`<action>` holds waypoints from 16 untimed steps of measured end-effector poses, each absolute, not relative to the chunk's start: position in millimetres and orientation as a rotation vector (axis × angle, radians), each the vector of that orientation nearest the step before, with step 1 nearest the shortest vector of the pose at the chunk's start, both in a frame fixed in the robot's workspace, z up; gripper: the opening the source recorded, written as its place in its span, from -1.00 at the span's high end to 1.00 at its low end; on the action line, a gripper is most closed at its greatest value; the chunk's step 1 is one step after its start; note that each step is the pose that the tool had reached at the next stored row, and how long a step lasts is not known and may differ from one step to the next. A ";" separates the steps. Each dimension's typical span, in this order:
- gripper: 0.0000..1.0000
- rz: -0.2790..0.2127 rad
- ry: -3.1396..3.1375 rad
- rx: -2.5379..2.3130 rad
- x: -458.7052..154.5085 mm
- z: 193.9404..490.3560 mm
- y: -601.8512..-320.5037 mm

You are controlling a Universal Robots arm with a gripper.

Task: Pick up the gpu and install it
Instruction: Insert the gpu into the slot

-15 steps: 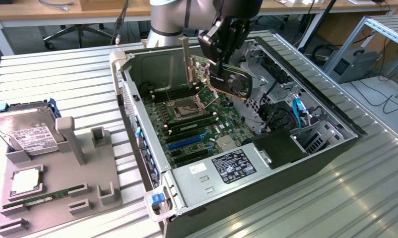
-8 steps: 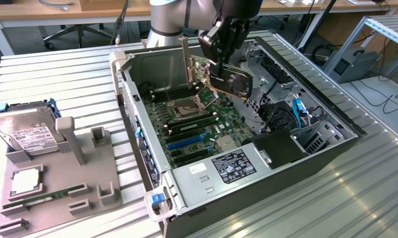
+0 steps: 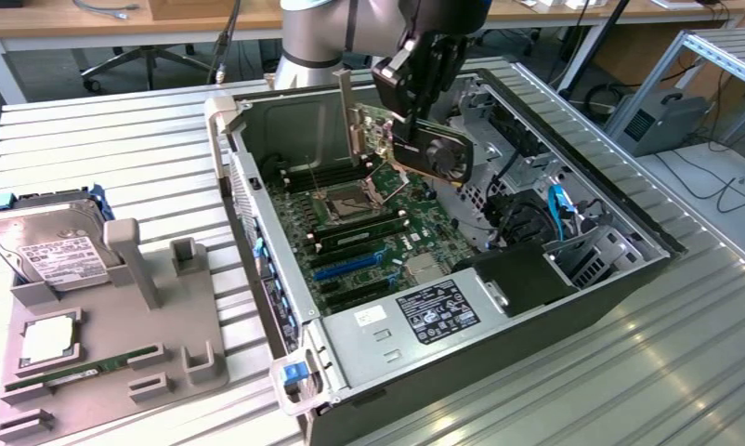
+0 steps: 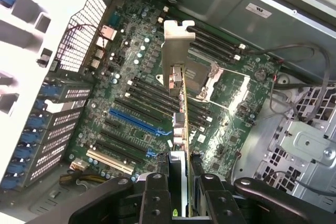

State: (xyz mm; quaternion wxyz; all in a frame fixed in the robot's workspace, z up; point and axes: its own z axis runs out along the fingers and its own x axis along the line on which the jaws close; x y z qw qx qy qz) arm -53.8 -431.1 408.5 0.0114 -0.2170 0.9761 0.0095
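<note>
One gpu [image 3: 437,156], one hard drive [image 3: 53,253], one computer case [image 3: 286,125], one grey fixture [image 3: 162,325].

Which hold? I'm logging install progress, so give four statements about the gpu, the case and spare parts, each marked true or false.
1. The fingers grip the gpu over the open computer case. True.
2. The gpu is seated on the motherboard. False: it hangs above the motherboard.
3. A hard drive lies outside the case, at the exterior view's left. True.
4. The case is closed. False: its side is open.
</note>
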 end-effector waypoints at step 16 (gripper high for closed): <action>0.47 0.030 3.029 -0.745 -53.7 408.6 -431.1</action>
